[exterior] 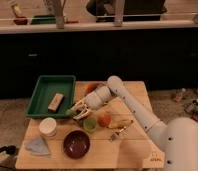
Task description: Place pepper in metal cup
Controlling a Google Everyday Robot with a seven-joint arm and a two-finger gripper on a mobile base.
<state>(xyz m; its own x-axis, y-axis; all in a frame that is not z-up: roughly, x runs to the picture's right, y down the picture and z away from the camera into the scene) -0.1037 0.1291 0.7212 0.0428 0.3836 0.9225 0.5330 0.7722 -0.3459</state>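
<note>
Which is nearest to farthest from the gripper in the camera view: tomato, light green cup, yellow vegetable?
The gripper sits by the green tray, at its right edge.
1. light green cup, just below-right of it
2. tomato, right of that cup
3. yellow vegetable, farthest right

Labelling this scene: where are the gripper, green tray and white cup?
gripper [76, 110]: camera view, its tip, just right of the tray.
green tray [42, 94]: camera view, bare floor.
white cup [48, 128]: camera view, its middle.
</note>
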